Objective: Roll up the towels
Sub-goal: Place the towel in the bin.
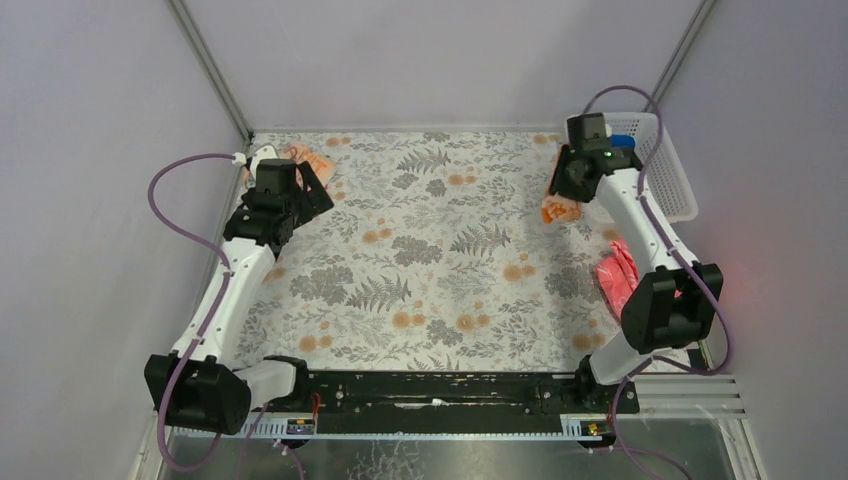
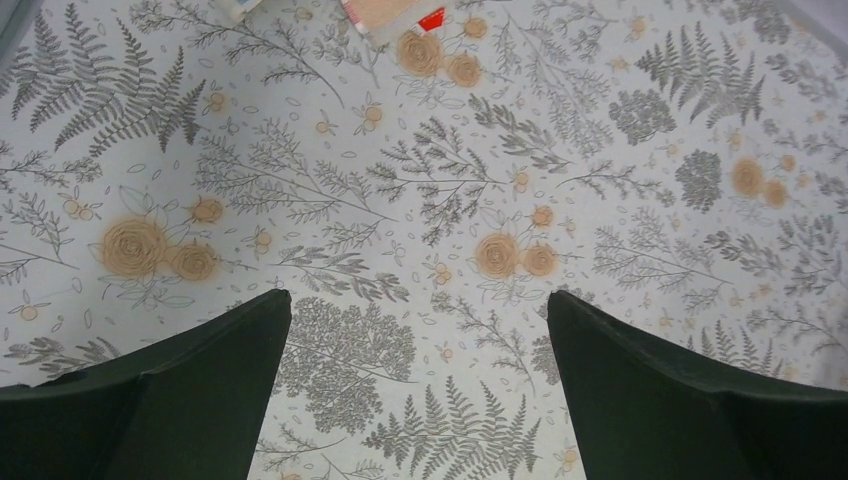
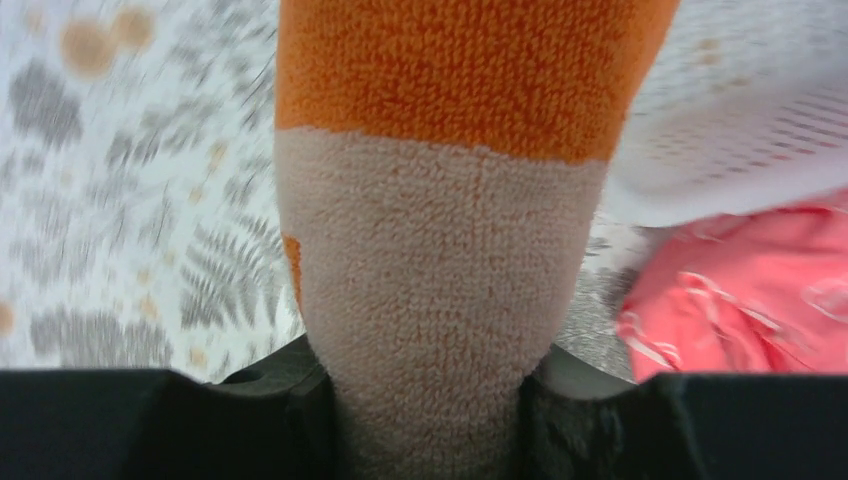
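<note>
Step in hand: putting a rolled towel away in the white basket; its rolling is done, as I judge it.
Right pincer: pressed together on the orange-bordered towel, gripping its cream middle, with the orange border at the end away from the camera.
Orange-bordered towel's place: hangs rolled up from the right pincer at the far right of the bench, just beside the white basket. Whether its lower end touches the bench I cannot tell.
Left pincer: spread wide, nothing between its fingers, above bare floral covering at the far left.
Pale peach towel: lies crumpled at the far left corner of the bench, just beyond the left pincer; only a corner with a red tag shows at the top edge of the left wrist view.
Pink cloth: heaped at the right edge, near the right arm, apart from both towels.
Progress: under way; the held towel already rolled, the pale peach one not.
Next move calls for: carrying the held roll over the white basket and releasing it inside. The left pincer will likely not be needed for this.
Risk: the roll may come loose as it lands.
</note>
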You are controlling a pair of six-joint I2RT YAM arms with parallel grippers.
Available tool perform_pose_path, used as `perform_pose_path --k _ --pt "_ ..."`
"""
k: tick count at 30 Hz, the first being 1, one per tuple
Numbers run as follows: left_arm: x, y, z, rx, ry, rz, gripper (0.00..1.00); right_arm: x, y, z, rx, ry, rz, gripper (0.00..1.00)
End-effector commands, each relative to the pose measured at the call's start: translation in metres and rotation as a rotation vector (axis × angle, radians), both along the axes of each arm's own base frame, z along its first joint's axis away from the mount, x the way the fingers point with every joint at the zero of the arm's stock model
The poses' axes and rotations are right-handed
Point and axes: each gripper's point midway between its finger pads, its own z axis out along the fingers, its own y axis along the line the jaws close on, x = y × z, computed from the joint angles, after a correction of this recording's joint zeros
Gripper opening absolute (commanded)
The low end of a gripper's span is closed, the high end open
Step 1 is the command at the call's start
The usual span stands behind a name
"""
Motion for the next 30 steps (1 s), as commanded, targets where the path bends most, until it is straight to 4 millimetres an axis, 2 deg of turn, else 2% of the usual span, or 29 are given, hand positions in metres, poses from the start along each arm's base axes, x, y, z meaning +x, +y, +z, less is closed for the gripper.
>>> perform_pose_path --k 1,8,12,15,19,23,26,30 --pt "-0.005 0.012 -0.006 0.055 0.01 0.02 1.0 0.013 -0.071 0.03 -0.086 -0.044 -0.389 0.0" --pt "-0.007 0.009 -0.016 0.046 0.027 0.011 1.0 0.042 -0.147 0.027 -0.153 -0.06 -0.708 0.0" --pt "-0.008 0.011 -0.018 0.052 0.033 0.02 1.0 0.054 -0.18 0.009 -0.138 -0.044 -0.829 0.0" --pt "-0.007 0.012 -0.02 0.052 0.041 0.022 1.0 0.062 -0.198 -0.007 -0.131 -0.027 -0.899 0.0" --pt "-0.006 0.014 -0.025 0.054 0.056 0.03 1.0 0.079 -0.206 -0.027 -0.131 -0.026 -0.944 0.0" --pt "-0.005 0.018 -0.031 0.045 0.072 0.043 1.0 0.089 -0.209 -0.057 -0.129 0.017 -1.002 0.0" --pt "-0.004 0.02 -0.034 0.046 0.084 0.051 1.0 0.096 -0.205 -0.082 -0.101 0.049 -1.02 0.0" --pt "-0.003 0.022 -0.039 0.037 0.097 0.056 1.0 0.104 -0.198 -0.105 -0.047 0.061 -1.027 0.0"
